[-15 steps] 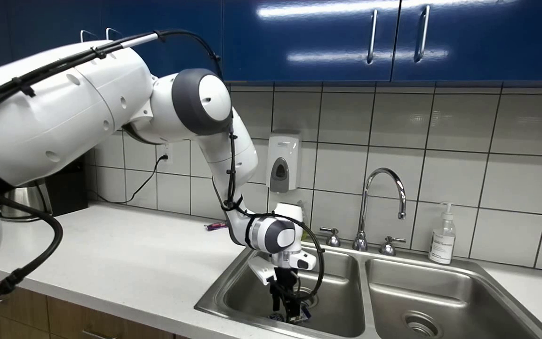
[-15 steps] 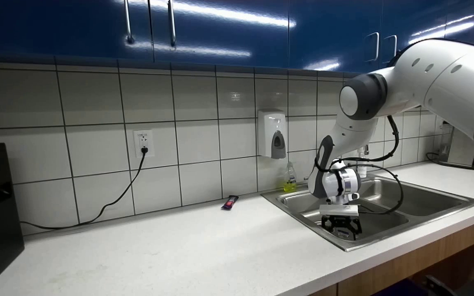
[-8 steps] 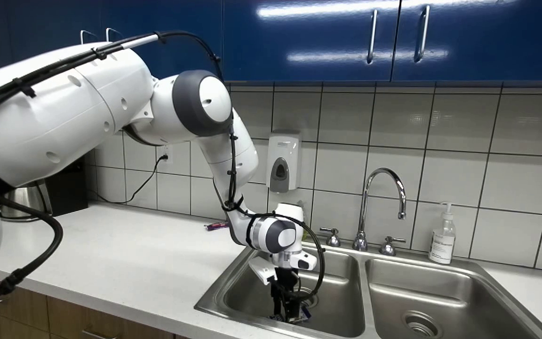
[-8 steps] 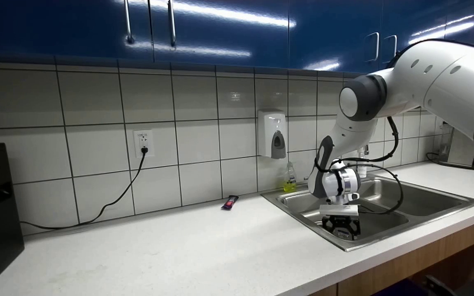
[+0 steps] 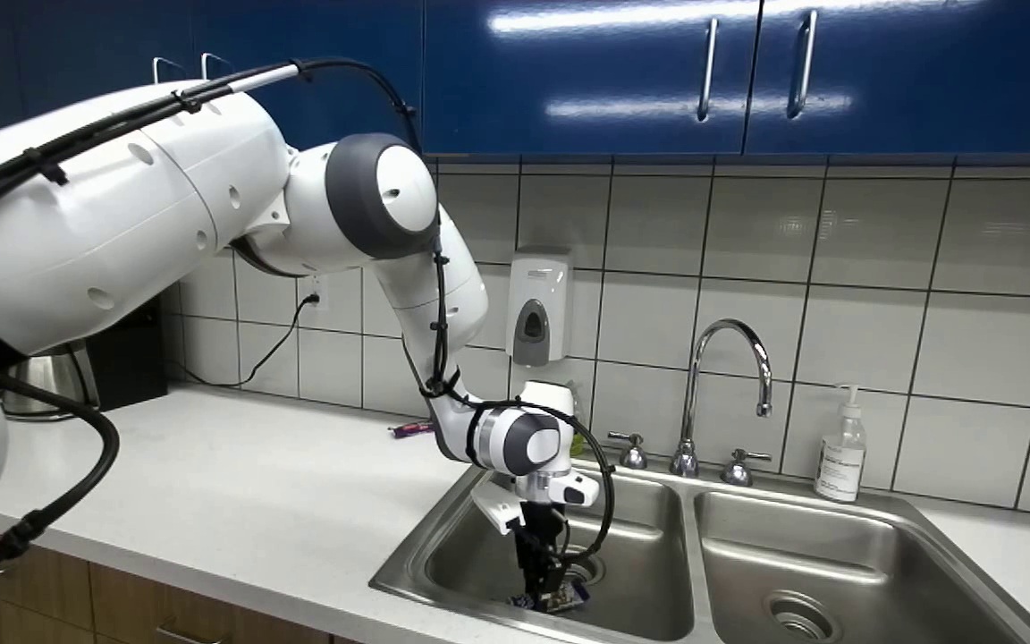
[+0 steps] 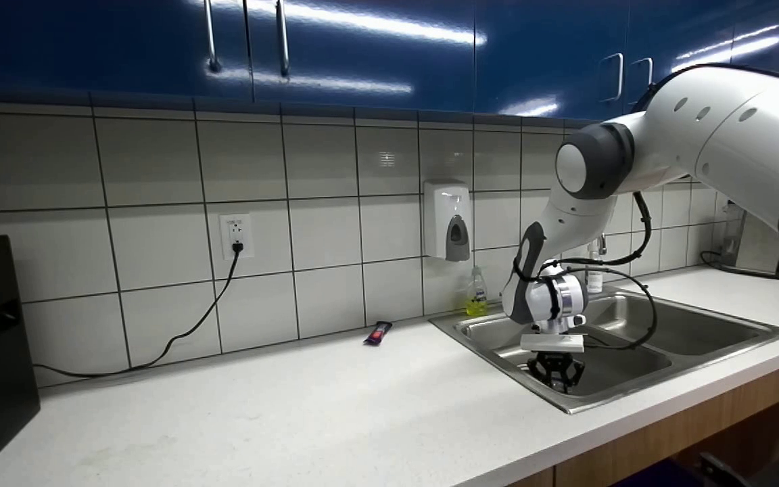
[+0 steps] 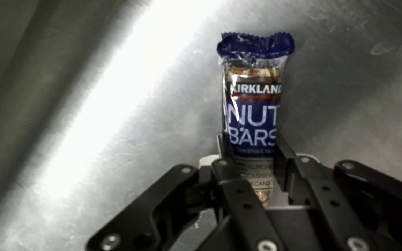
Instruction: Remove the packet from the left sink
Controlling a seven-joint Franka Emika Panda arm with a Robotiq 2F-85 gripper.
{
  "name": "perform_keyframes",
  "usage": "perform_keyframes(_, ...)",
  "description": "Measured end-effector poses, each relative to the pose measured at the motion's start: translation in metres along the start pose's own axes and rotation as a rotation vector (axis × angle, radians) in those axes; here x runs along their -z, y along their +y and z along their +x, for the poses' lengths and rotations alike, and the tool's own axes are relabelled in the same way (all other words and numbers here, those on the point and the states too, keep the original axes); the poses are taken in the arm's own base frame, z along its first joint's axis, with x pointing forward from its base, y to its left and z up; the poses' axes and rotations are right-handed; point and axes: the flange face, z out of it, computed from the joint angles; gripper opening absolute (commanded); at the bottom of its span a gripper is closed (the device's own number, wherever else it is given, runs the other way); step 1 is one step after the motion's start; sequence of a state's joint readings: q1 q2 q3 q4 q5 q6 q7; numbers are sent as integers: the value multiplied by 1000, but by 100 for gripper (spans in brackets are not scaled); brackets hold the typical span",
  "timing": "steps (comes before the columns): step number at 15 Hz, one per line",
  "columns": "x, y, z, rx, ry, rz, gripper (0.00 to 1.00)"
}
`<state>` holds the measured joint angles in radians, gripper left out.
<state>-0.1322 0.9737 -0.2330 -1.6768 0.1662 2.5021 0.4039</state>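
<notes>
The packet (image 7: 253, 115) is a nut bar in a clear wrapper with blue bands and a crimped blue end. It lies at the bottom of the left sink (image 5: 649, 572). My gripper (image 7: 251, 143) is shut across its middle, one black finger pressed to each long side. The wrapper's near end runs back between the fingers and is partly covered. An exterior view shows the packet's end (image 5: 569, 597) poking out beside the gripper (image 5: 540, 601). Elsewhere the gripper (image 6: 557, 384) hides nearly all of it. Whether the packet touches the sink floor I cannot tell.
A divider (image 5: 696, 563) separates the right basin (image 5: 890, 608). Behind stand a faucet (image 5: 689, 402), a pump bottle (image 5: 840, 456) and a yellow soap bottle (image 6: 477, 294). Another wrapped bar (image 6: 378, 333) lies on the white counter (image 6: 295, 412). A cable loops beside the wrist.
The fingers have come together from wide apart and now clasp the packet. The hand has shifted slightly, a little to the left and up in both exterior views.
</notes>
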Motion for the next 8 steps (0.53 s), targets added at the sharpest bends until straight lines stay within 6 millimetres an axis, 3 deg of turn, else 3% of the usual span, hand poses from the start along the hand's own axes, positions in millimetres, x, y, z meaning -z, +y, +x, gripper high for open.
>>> perform_keyframes(5,1,2,1,-10,-7,-9,8)
perform_keyframes(8,12,1,2,-7,4,-15,8)
